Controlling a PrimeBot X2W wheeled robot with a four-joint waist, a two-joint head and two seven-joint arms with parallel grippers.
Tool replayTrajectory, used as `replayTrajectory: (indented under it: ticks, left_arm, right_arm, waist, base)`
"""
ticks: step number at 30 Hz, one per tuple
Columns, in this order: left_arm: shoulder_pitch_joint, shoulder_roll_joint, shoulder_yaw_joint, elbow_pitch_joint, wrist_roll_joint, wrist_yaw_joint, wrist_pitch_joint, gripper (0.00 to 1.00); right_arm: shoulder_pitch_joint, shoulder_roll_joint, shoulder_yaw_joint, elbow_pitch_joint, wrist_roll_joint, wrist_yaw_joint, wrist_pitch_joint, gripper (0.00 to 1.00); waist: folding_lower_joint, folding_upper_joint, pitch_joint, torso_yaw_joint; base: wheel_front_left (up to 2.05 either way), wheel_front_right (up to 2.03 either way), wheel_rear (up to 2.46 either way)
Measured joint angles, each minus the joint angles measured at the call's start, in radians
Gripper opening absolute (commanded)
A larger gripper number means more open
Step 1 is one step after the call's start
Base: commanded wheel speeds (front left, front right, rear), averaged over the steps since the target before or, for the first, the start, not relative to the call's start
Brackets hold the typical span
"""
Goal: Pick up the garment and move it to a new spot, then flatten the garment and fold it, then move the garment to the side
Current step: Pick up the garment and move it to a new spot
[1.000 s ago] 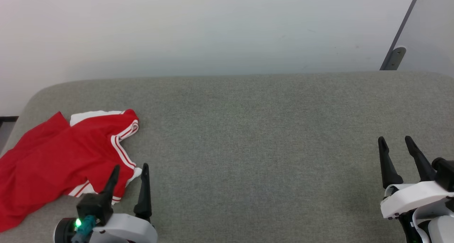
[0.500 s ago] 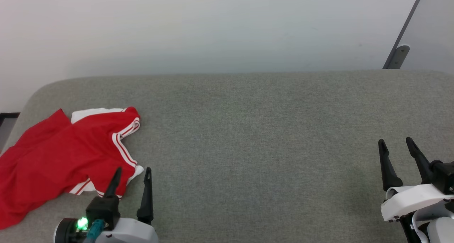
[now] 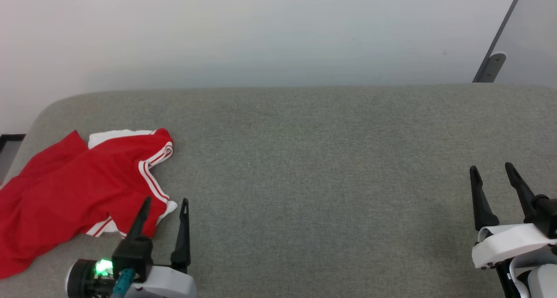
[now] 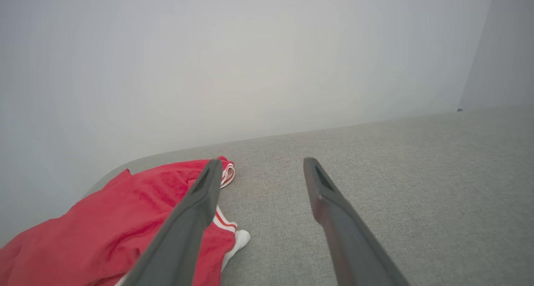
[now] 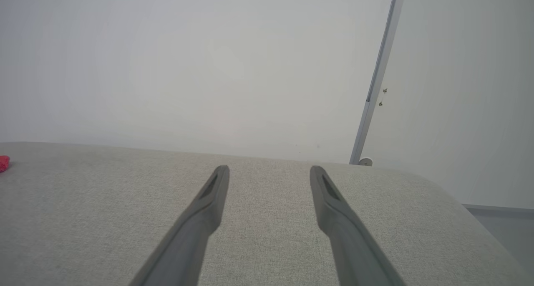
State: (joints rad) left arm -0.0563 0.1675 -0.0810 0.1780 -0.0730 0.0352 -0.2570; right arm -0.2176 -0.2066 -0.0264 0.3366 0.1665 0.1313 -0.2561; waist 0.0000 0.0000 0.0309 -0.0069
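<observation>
The garment (image 3: 78,189) looks limp and light. Pinch its striped trim (image 3: 151,180) just ahead of your spread, empty left pincer (image 3: 166,200).

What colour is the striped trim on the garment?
White and red stripes on the trim of the red garment, best in the head view.

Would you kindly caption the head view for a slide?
Open left gripper near crumpled red garment on grey upholstery; right gripper open, apart.

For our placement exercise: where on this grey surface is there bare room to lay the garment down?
Free: the grey surface from the garment across to the right gripper. Crowded: the left end, where the garment lies bunched at the left gripper.
</observation>
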Motion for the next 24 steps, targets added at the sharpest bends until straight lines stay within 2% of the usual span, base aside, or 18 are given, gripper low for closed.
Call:
replayTrajectory:
  ticks: [12, 24]
  left_arm:
    - [-0.022, -0.040, 0.019, 0.018, 0.004, -0.037, -0.007, 1.00]
    - [-0.011, -0.082, 0.050, 0.015, 0.002, -0.036, -0.007, 1.00]
  right_arm:
    - [0.005, 0.001, -0.029, -0.022, 0.042, 0.000, -0.005, 1.00]
    - [0.018, 0.010, 0.028, -0.028, 0.055, 0.000, -0.008, 1.00]
  waist:
    - [0.0000, 0.0000, 0.006, 0.057]
    - [0.0000, 0.0000, 0.009, 0.233]
  base:
    - [0.00, 0.00, 0.00]
    - [0.00, 0.00, 0.00]
